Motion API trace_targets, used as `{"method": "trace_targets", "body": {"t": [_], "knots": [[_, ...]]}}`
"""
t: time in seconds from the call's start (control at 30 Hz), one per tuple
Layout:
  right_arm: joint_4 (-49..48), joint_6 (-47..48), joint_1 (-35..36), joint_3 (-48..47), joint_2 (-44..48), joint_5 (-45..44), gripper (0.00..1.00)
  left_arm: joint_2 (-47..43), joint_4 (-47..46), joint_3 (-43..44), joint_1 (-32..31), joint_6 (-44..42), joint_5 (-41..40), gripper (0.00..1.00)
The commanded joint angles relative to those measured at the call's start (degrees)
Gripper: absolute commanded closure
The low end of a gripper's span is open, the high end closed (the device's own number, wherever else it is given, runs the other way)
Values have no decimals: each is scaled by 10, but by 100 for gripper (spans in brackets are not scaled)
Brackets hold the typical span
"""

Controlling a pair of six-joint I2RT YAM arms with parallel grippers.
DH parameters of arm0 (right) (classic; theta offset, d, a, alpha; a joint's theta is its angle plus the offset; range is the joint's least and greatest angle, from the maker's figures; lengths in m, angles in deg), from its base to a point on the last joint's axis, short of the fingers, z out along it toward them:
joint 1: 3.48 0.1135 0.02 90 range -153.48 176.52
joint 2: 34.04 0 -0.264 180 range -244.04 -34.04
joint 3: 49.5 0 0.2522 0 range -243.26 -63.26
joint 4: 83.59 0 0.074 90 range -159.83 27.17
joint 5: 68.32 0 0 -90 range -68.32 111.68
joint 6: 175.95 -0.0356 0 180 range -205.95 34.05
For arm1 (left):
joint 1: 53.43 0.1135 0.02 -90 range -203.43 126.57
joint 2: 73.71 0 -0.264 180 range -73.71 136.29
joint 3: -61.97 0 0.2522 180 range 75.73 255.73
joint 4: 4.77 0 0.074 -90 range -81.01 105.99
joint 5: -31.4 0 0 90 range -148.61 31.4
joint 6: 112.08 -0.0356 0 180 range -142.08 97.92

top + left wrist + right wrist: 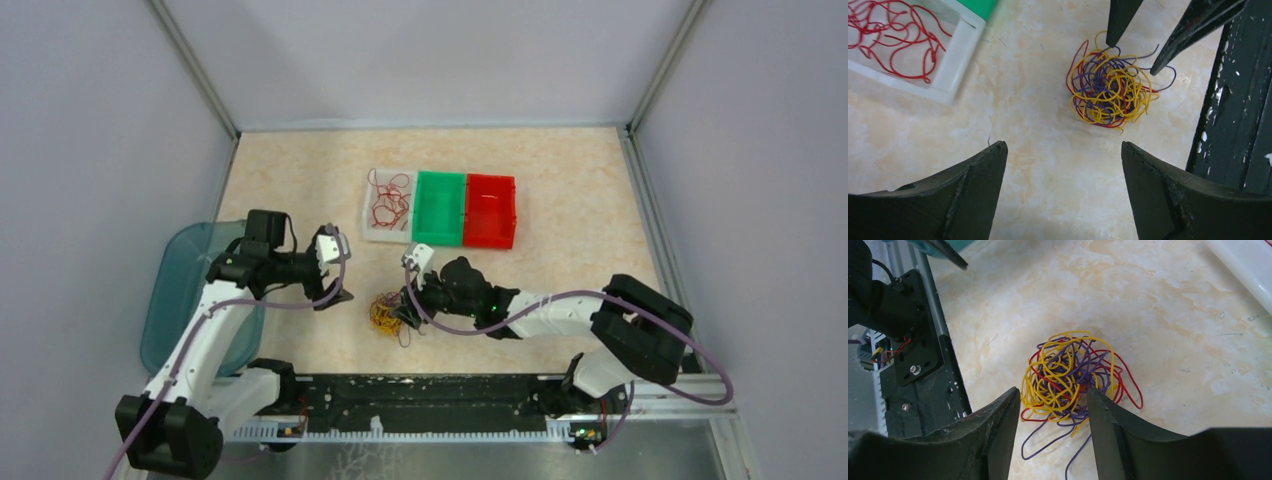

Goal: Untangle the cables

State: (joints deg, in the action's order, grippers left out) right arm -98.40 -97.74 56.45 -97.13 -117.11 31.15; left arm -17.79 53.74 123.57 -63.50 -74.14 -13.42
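the cables (pixel 1070 375) are bunched on the bench (pixel 1173 315), straddled by the half-spread right fingers (pixel 998 430); the left fingers (pixel 973 185) are held wide, empty. several strands may be pinched together, and the knot tightened.

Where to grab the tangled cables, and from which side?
Probably the red loop jutting from the side of the cables, approached from above: it lies flat, clear of the knot, so one strand can be pinched alone.
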Motion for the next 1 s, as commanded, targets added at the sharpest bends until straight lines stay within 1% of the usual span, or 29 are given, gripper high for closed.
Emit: {"method": "trace_targets", "body": {"t": [0.0, 0.07, 0.13, 0.23, 0.3, 0.33, 0.37, 0.5, 0.7, 0.73, 0.8, 0.87, 0.97], "knots": [[-32, -19, 7, -3, -12, 13, 50, -3, 2, -36, -7, -62, 8, 11], [-48, -30, 7, 3, -26, 12, 55, -4, 2, -49, -10, -74, 3, 13], [-60, -35, 7, 5, -37, 8, 62, -4, -24, -62, -22, -82, -8, 15], [-71, -40, 8, 4, -41, -3, 76, -3, -54, -80, -46, -87, -30, 17], [-71, -38, 7, 1, -35, -24, 88, 1, -79, -89, -63, -78, -40, 21], [-72, -36, 7, 2, -25, -38, 96, 3, -96, -92, -72, -68, -46, 23], [-76, -34, 6, 5, -14, -54, 100, 5, -118, -95, -82, -56, -52, 26], [-96, -31, 3, 12, 28, -57, 100, 13, -153, -94, -93, -31, -38, 33], [-90, -30, -4, 6, 55, -51, 100, 11, -173, -84, -94, -7, 25, 33], [-81, -34, -9, 3, 52, -52, 97, 14, -173, -80, -94, -7, 31, 33], [-68, -45, -22, -1, 33, -36, 77, 21, -164, -70, -94, -9, 34, 33], [-55, -56, -32, -7, 7, -14, 61, 29, -138, -61, -94, -24, 27, 33], [-44, -58, -39, -20, -44, 22, 40, 30, -122, -62, -94, -33, 5, 29]]}}
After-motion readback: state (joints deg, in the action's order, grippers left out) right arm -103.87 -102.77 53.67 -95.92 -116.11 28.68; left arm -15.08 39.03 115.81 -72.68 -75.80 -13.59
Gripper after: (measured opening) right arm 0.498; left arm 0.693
